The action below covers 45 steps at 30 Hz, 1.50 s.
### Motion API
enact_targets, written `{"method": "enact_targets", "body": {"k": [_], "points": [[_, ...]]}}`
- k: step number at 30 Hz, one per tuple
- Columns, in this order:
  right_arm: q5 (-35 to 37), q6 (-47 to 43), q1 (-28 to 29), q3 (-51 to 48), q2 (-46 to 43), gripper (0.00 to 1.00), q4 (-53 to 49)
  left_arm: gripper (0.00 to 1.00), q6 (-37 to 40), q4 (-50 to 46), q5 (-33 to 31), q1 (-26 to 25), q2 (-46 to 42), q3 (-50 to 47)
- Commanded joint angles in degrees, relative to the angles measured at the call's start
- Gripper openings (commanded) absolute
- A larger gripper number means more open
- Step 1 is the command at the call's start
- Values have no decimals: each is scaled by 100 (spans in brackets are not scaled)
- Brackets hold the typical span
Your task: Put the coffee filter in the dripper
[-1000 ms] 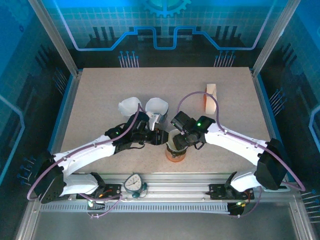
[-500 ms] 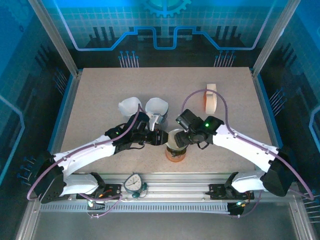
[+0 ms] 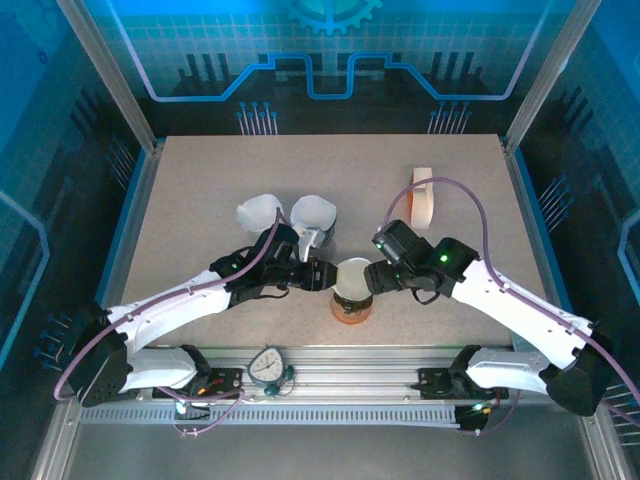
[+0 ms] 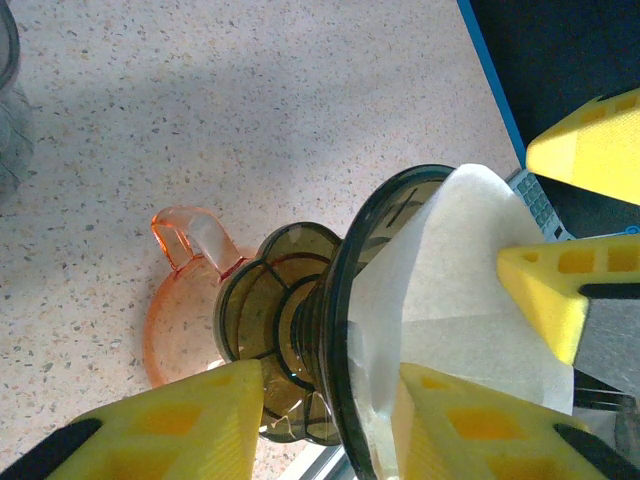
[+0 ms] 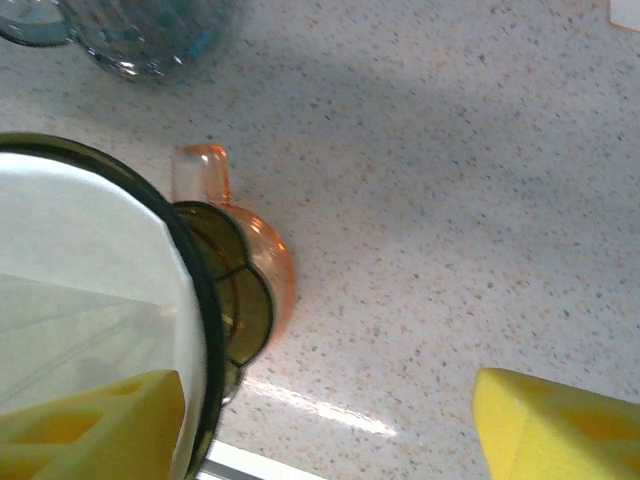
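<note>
The dripper (image 3: 351, 288) is a smoky dark cone on a clear orange base (image 4: 165, 335) with a handle, near the table's front middle. The white coffee filter (image 3: 352, 275) sits inside it, and its paper (image 4: 460, 300) stands above the rim. My left gripper (image 3: 325, 275) is partly open around the dripper's wall (image 4: 340, 330), one finger outside and one inside against the paper. My right gripper (image 3: 377, 277) is open at the dripper's right side. One of its fingers (image 5: 90, 425) hangs over the filter (image 5: 80, 280), the other over the bare table.
Two clear glass vessels (image 3: 262, 212) (image 3: 313, 213) stand just behind the left gripper. An orange and white holder (image 3: 422, 197) stands at the back right. A round dial (image 3: 268, 365) lies on the front rail. Metal frame posts flank the table.
The right arm has swung out to the right, and its gripper has drawn back from over the dripper to its right side. The left gripper and the dripper have stayed put.
</note>
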Motion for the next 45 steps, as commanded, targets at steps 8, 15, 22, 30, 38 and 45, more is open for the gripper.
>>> {"method": "enact_targets", "body": {"k": [8,15,22,30,38,45], "points": [[290,-52,-74,425,-397,77,-119,41,38,-50,-137,-27,15,-54],[363,-95,-83,494,-834,77,96,47,7,13,-165,-21,-36,-62],[399,-64,-97,488,-894,77,65,58,-20,43,-225,-28,-171,-81],[449,-46,-95,442,-921,77,132,79,-95,73,-180,-27,-423,-48],[513,-131,-99,95,-1358,78,709,99,-214,-76,-484,-21,-1194,125],[731,-112,-107,-422,-1840,79,1008,99,25,-647,-1570,-16,-2275,205]]}}
